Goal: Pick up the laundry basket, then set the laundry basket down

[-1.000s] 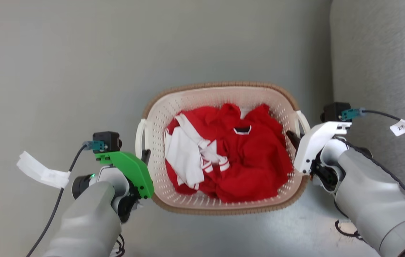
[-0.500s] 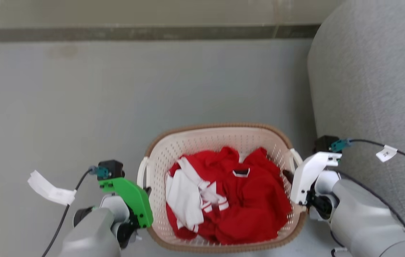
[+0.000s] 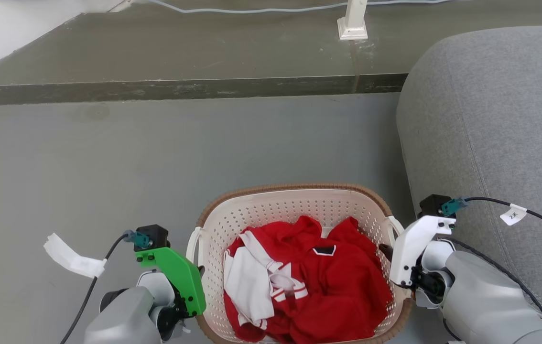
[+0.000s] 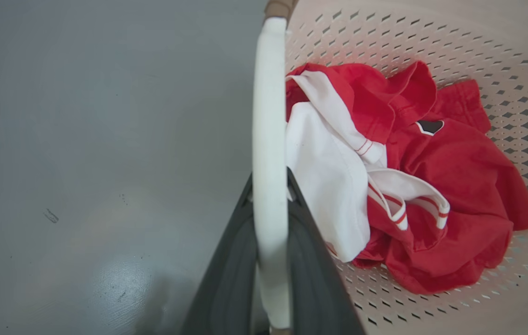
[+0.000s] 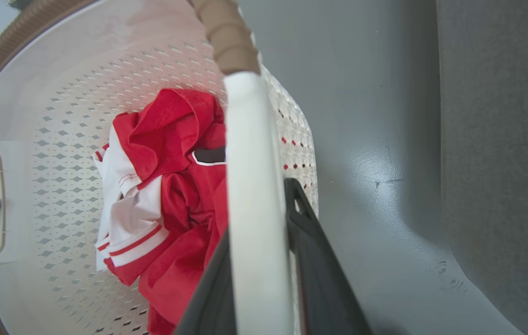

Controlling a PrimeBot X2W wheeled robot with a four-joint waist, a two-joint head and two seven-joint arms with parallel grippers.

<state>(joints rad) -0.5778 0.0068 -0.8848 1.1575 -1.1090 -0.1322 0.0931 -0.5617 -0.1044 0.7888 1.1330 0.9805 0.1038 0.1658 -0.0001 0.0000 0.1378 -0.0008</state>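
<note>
Grey sofa [image 3: 491, 119] on my right. The laundry basket [image 3: 276, 210] is right in front of me, beside it, with red and white clothes [image 3: 328, 282] piled inside. My left fingers [image 4: 294, 209] are clamped on its left handle [image 4: 268, 116], and my right fingers [image 5: 299, 218] are clamped on its right handle [image 5: 250, 163].

Red-and-white clothes [image 3: 309, 282] lie crumpled near a grey sofa [image 3: 491, 119] (a white post [image 3: 352, 21] stands beyond)
</note>
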